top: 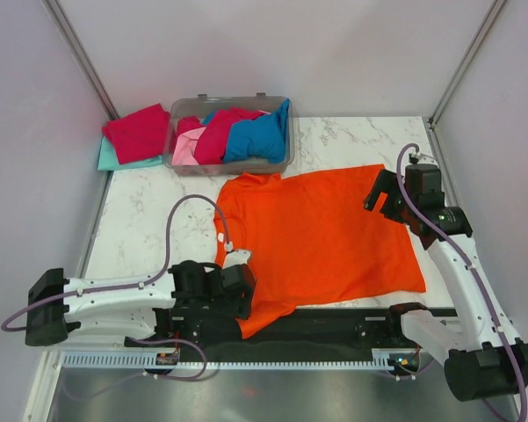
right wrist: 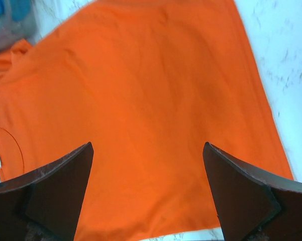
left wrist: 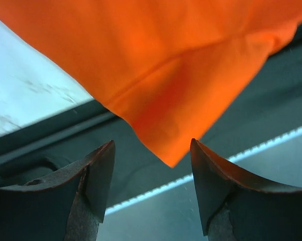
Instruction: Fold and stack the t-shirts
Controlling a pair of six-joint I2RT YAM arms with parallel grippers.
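Dark fingertips of the left hand (left wrist: 152,145) stand apart, clamped on nothing. A pointed corner of the orange t-shirt (top: 325,233) hangs between them over the dark near edge of the surface (top: 149,207), a droop the top view shows too. From above, the shirt lies flat just in front of the clear grey bin (top: 231,167). Its long axis runs along the bin's front, collar and white label before the bin, hem out past the bin's right end, one sleeve almost reaching the bin. Beyond that right end the right hand (top: 382,195) hovers over the shirt, fingers spread wide and empty. Its wrist view adds the collar's curve.
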